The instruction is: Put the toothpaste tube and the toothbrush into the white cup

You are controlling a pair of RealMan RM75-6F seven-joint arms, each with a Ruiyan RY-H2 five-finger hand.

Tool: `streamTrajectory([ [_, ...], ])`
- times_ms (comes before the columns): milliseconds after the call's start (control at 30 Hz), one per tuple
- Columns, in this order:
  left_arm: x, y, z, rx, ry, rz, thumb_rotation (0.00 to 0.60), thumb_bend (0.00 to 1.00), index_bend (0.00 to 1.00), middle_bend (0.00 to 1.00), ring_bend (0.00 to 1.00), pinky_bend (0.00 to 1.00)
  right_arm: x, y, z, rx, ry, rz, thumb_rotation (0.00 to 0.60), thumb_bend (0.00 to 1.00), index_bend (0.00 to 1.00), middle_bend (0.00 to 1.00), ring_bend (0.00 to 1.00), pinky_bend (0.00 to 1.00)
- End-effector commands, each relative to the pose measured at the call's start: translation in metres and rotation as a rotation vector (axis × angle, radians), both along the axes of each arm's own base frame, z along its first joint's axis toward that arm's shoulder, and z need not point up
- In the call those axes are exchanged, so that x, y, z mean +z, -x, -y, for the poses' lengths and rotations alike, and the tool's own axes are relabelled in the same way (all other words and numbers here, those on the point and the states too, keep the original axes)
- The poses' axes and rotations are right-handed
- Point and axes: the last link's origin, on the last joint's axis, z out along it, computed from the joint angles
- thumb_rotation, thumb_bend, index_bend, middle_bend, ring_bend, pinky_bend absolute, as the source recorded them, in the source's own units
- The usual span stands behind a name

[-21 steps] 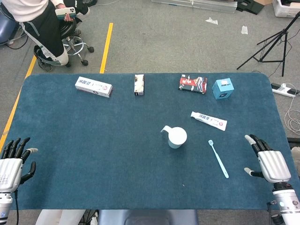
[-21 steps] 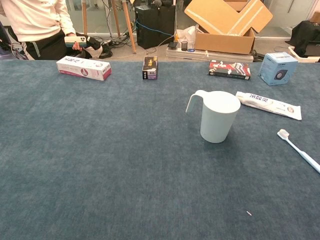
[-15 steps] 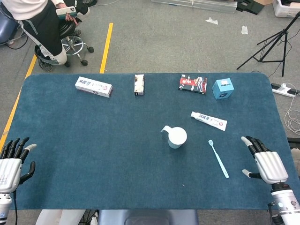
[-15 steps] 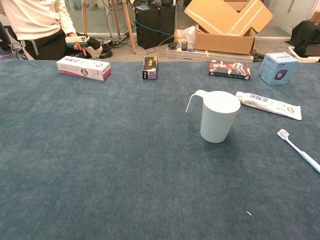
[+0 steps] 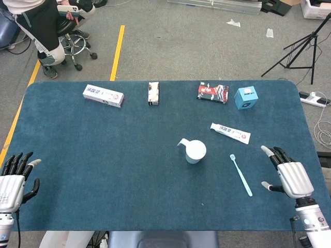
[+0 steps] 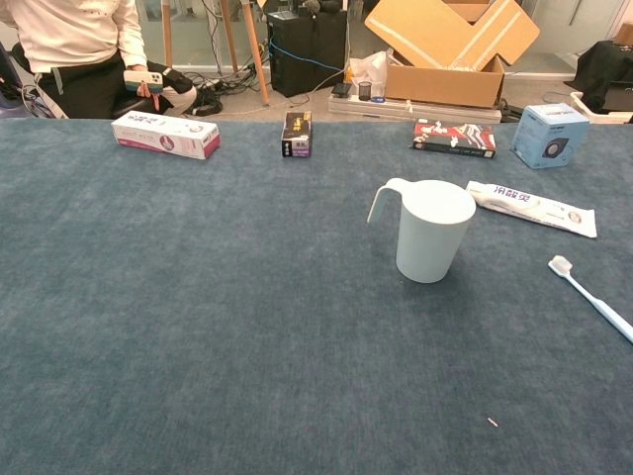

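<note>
Head view is showing the right robot hand [image 5: 287,173] hovering released beside the toothbrush [image 5: 241,174]; pinching its handle mid-length should be helping toward the white cup [image 5: 195,152].

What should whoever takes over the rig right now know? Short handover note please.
Left hand: open, holds nothing, at the near left table edge.
Right hand: open, holds nothing, fingers spread, just right of the toothbrush.
Cup: upright mid-table, handle to the left; nothing visible in it.
Tube: flat on the cloth behind and to the right of the cup.
Toothbrush: flat on the cloth right of the cup, head pointing away.
Done: nothing.
Left: put both tube and toothbrush into the cup.
</note>
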Motion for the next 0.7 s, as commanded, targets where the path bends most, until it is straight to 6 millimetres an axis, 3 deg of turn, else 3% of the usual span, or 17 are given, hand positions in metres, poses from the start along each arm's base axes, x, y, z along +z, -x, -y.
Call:
streamTrajectory([
  [33,-0.001,-0.001,0.001,-0.002,0.012,0.003,0.600,0.50,0.22,0.11,0.02,0.03,0.009,-0.020,0.013,0.047,0.061,-0.025,0.600,0.00,0.16,0.36,0.32,0.65],
  [200,0.001,-0.003,0.003,-0.015,0.005,0.011,0.600,0.50,0.22,0.11,0.02,0.03,0.016,-0.055,0.046,0.040,0.115,0.000,0.600,0.00,0.23,0.79,0.70,0.95],
  [333,0.004,-0.003,0.003,-0.015,0.003,0.019,0.600,0.50,0.22,0.11,0.02,0.03,0.017,-0.066,0.076,-0.015,0.095,-0.042,0.600,0.00,0.24,0.98,0.89,1.00],
  [467,0.006,-0.003,0.004,-0.012,-0.005,0.025,0.600,0.50,0.22,0.12,0.02,0.03,0.013,-0.076,0.104,-0.042,0.140,-0.087,0.600,0.00,0.28,1.00,0.99,1.00],
  [700,0.012,-0.002,0.004,-0.009,-0.019,0.038,0.600,0.50,0.22,0.12,0.02,0.03,-0.005,-0.090,0.145,-0.107,0.154,-0.103,0.600,0.00,0.33,1.00,1.00,1.00],
])
